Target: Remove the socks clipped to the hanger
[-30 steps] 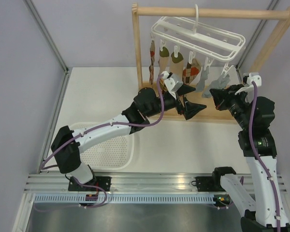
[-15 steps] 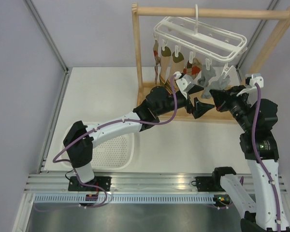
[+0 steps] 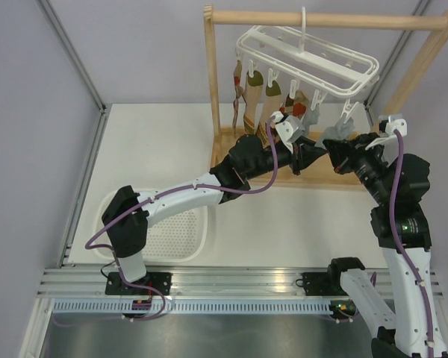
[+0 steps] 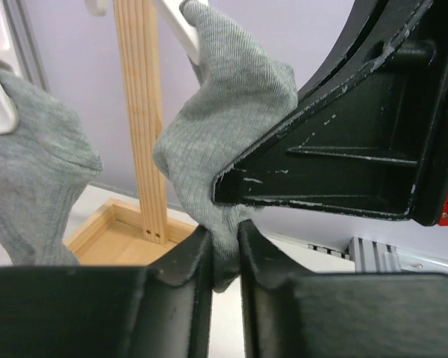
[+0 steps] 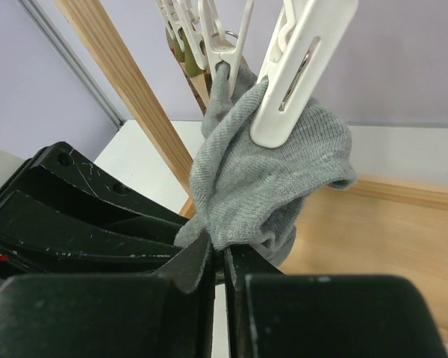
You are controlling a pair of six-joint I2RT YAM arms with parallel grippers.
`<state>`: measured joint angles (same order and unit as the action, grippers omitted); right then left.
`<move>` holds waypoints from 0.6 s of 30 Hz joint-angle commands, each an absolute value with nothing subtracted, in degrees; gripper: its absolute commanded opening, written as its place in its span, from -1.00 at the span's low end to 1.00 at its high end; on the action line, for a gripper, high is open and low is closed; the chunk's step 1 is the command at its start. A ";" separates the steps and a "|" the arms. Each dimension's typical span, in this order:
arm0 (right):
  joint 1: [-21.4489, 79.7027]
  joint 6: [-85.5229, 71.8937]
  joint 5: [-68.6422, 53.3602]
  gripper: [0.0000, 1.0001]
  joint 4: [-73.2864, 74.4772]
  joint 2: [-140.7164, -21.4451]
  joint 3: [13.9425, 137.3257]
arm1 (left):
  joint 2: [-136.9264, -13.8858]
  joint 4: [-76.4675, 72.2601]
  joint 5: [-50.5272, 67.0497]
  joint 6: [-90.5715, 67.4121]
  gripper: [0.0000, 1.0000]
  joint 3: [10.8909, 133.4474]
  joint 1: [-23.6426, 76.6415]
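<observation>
The white hanger (image 3: 306, 52) hangs by its hook from a wooden rail. Patterned socks (image 3: 252, 93) dangle from its left clips and grey socks (image 3: 334, 133) from its right ones. My left gripper (image 3: 310, 154) reaches in under the hanger. In the left wrist view it (image 4: 224, 247) is shut on the lower tip of a grey sock (image 4: 224, 112); a second grey sock (image 4: 30, 194) hangs to the left. My right gripper (image 5: 222, 253) is shut on the bottom edge of a grey sock (image 5: 276, 171), which is still held by a white clip (image 5: 299, 67).
The wooden rack (image 3: 328, 20) has upright posts and a tray base (image 3: 313, 177) below the socks. A white perforated basket (image 3: 172, 235) lies on the table at near left. The two grippers sit close together, almost touching, under the hanger's right half.
My left arm has swung right and forward under the hanger, and its jaws have gone from wide open to shut on the grey sock. The right arm has barely moved.
</observation>
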<state>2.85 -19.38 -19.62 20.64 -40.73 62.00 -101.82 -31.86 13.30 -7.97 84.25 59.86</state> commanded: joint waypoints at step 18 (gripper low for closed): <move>2.81 -11.52 -9.25 0.52 33.66 -37.00 70.74 | -101.60 -24.96 4.22 -7.82 -0.95 88.68 60.47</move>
<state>2.79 -13.63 -14.37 31.00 -37.45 66.72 -103.13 -26.22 6.44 -7.90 86.30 60.25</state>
